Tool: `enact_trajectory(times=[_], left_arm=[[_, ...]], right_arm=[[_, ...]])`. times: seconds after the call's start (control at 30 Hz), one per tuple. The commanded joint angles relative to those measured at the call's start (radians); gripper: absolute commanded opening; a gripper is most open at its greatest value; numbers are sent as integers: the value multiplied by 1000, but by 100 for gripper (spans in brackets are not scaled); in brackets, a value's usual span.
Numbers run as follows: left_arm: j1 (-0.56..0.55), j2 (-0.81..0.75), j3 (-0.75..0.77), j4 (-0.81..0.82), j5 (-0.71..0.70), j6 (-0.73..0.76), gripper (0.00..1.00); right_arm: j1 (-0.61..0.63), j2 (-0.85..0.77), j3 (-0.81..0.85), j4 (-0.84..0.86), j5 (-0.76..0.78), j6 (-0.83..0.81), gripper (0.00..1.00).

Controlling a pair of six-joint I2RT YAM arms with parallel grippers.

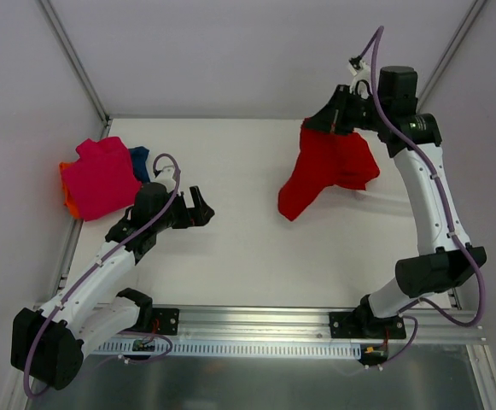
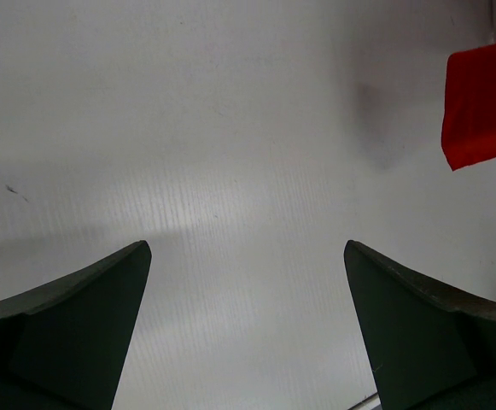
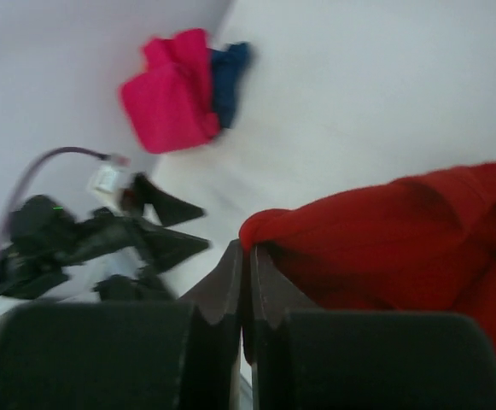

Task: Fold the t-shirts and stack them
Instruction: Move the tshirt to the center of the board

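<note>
The red shirt [image 1: 329, 171] is hanging crumpled from the right end effector [image 1: 337, 120], which is grasping its edge. The left end effector [image 1: 200, 207] is gaping released, well apart.

The overhead view is bright and evenly lit by soft, diffuse light from above; it is sharp across the frame, with only faint shadows on the table [image 1: 248, 248] near the red t-shirt [image 1: 326, 171] and a dull sheen on the metal rail [image 1: 256, 320] at the near edge. The left wrist view is crisp on the table surface, with a mild glare patch in the middle and a grey shadow smudge left of the red cloth; the left gripper's fingers [image 2: 68, 333] are dark and slightly soft. The right wrist view is blurred throughout; the magenta t-shirt [image 3: 166, 98] and dark blue t-shirt [image 3: 230, 77] smear at their edges; the right gripper's fingers [image 3: 222, 299] are underexposed, nearly black.
</note>
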Motion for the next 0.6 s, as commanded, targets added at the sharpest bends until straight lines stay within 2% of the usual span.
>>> enact_trajectory(times=[0.0,0.13,0.23,0.27,0.33,0.37,0.4,0.47,0.5,0.57], left_arm=[[-7,-14,-3,27,3,19,99],[-9,-21,-4,29,-2,19,99],[-7,-29,-6,29,-5,19,99],[-7,-31,-6,29,-8,19,99],[-7,-29,-4,29,-13,19,99],[-9,-29,-4,27,-14,19,99],[-9,-34,-4,29,-13,19,99],[-9,-35,-6,27,-16,16,99],[-7,-44,-9,29,-20,15,99],[-7,-54,-12,29,-26,15,99]], right_arm=[[53,22,136,215,-260,185,0],[90,83,300,336,-336,329,1],[92,103,314,553,-393,533,0],[89,119,370,634,-402,616,1],[87,174,505,647,-398,682,1],[84,244,652,711,-398,731,1],[83,277,703,783,-396,893,2],[79,320,739,1023,-374,1073,3],[79,335,721,1047,-373,1148,2],[79,309,632,1045,-396,1132,0]])
